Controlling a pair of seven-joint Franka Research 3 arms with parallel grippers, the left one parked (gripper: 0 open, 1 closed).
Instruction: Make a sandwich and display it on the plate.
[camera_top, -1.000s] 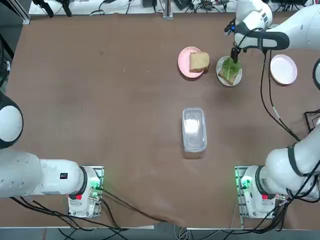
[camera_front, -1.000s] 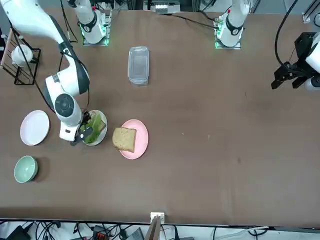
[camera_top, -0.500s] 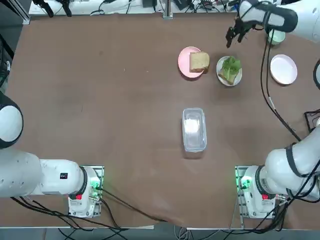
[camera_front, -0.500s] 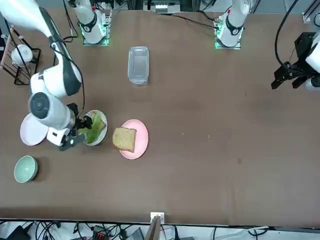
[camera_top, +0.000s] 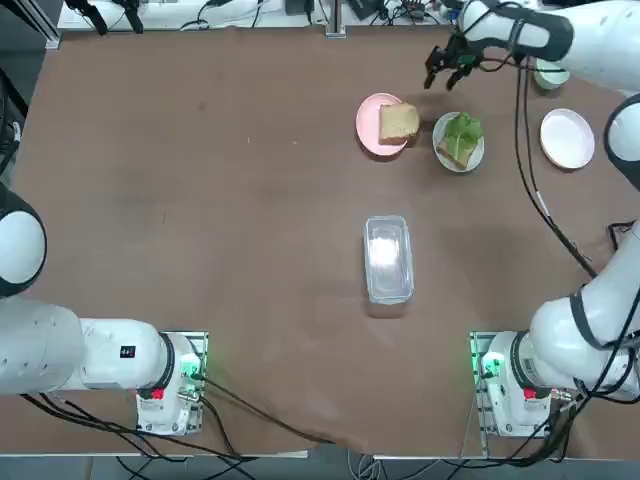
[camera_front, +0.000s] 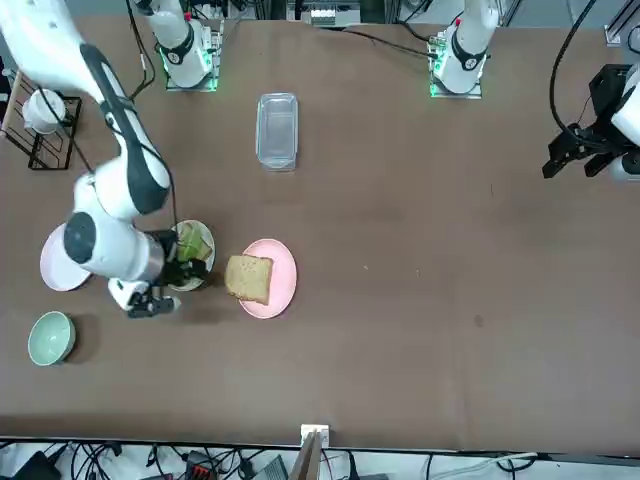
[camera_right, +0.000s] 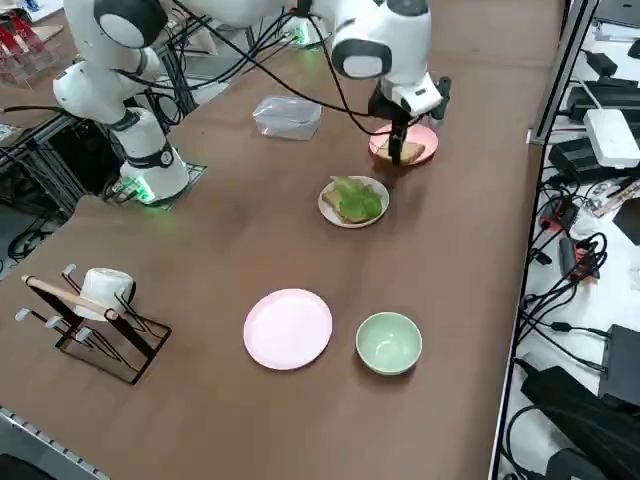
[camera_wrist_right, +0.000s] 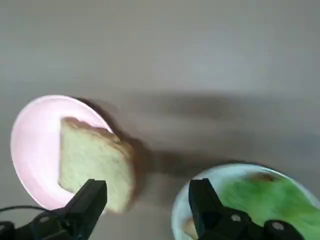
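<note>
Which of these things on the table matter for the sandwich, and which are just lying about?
Job: bread slice on pink plate; lettuce-topped bread on white plate; open right claw above them.
Lying about: clear container, empty plate, green bowl, mug rack.

The table (camera_top: 200, 200) carries three small round plates: one white plate (camera_top: 459, 157) holding bread topped with lettuce (camera_top: 461, 131), and two pink ones (camera_top: 369, 120) (camera_top: 566, 137). There are two bread slices, one bare (camera_top: 398, 123), one green bowl (camera_right: 389, 342), one clear lidded container (camera_top: 388, 258) and one wire rack (camera_right: 95, 325) bearing one white cup (camera_right: 105, 286).
</note>
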